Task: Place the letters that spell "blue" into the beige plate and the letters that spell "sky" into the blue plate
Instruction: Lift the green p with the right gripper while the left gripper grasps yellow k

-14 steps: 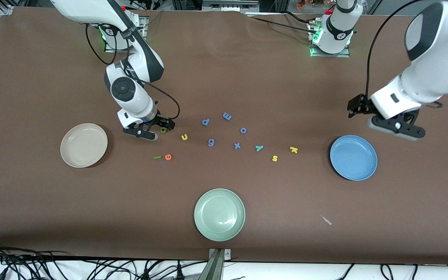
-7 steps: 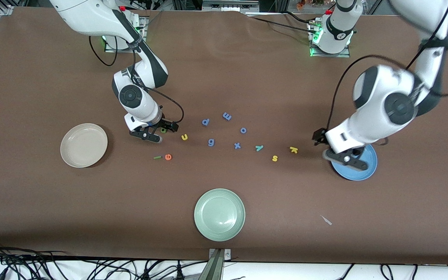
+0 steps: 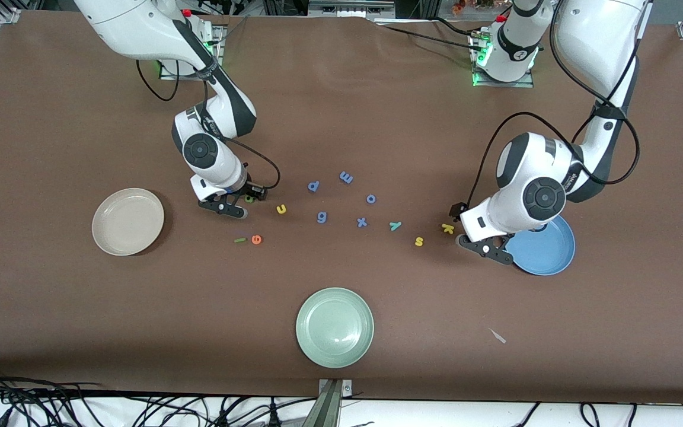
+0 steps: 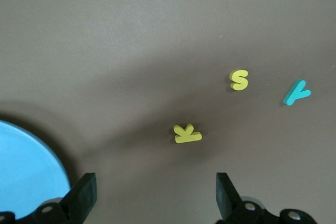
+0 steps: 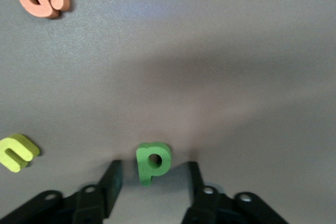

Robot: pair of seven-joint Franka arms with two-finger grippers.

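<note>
Swinging in from above the blue plate (image 3: 546,252), the left arm has brought the left gripper (image 3: 485,248) low over the table at that plate's nine o'clock rim, its fingers (image 4: 84,195) spread wide, nothing in them, the yellow k (image 3: 447,228) just ahead of them. The right gripper (image 3: 223,207) has narrowed; its fingers (image 5: 113,182) stand apart on either side of the green b (image 5: 153,163), a sliver of table showing on each side.

From the front camera, the beige plate (image 3: 128,221) lies at the table's nine o'clock, the blue plate at three, and a pale green plate (image 3: 334,327) at six; none holds a letter.

The yellow u (image 3: 281,209) is at four o'clock of the b. The green l (image 3: 240,240) and orange e (image 3: 256,239) lie side by side at its six. The yellow s (image 3: 419,241) is at eight o'clock of the k, and the teal y (image 3: 395,225) at its nine. Five blue letters (image 3: 346,177) are scattered mid-table.
</note>
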